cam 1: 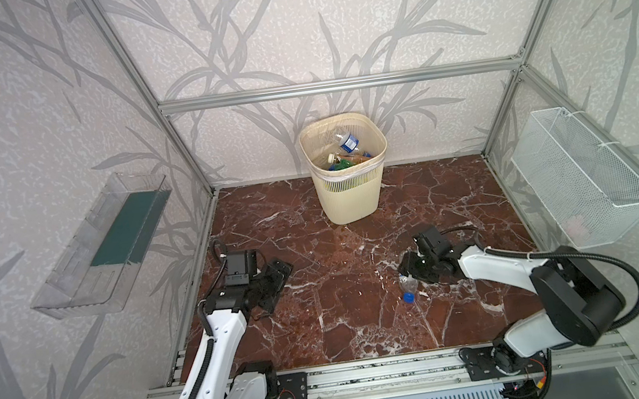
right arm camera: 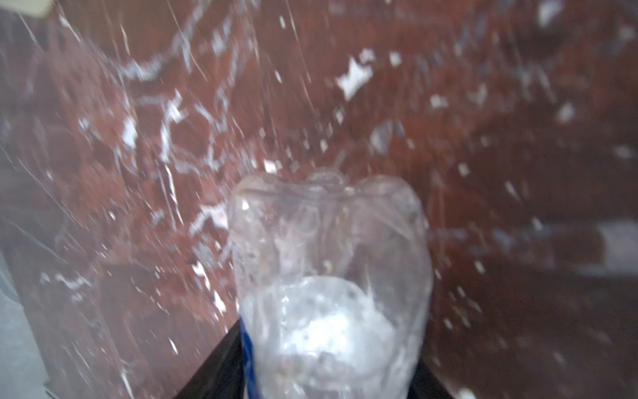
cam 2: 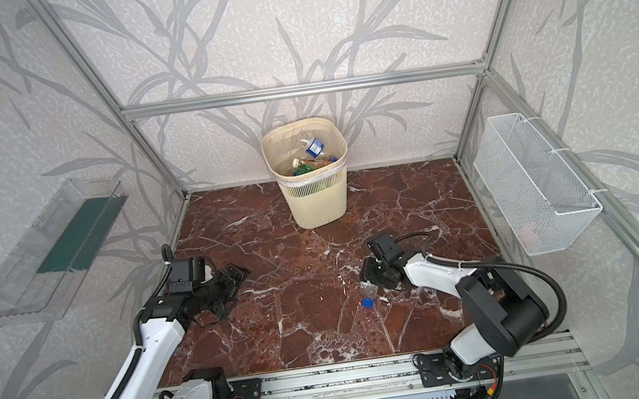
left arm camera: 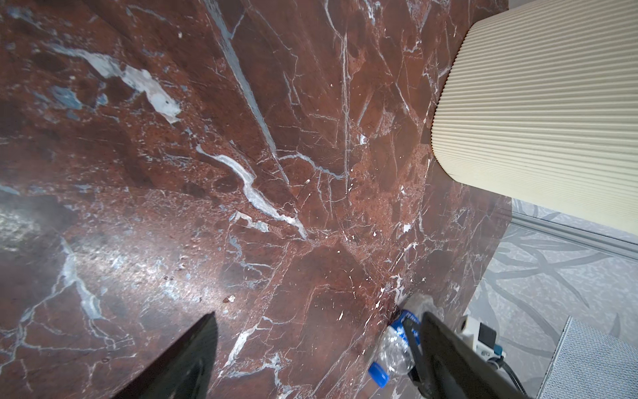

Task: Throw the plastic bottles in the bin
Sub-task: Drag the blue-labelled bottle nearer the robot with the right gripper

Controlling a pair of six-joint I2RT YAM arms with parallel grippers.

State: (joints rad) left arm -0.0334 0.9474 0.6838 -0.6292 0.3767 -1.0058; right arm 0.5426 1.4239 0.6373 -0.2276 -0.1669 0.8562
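Note:
A clear plastic bottle with a blue cap and blue label sits low over the red marble table, right of the middle. My right gripper is part open around it. In the right wrist view the bottle fills the gap between the black fingers of the right gripper. My left gripper stands open and empty at the left; its wrist view shows the left gripper over bare marble, with the bottle beyond one finger. The cream ribbed bin stands at the back with several bottles inside.
A clear tray with a green base hangs on the left wall. A white wire mesh basket hangs on the right wall. An aluminium rail carrying both arm bases runs along the table's front edge.

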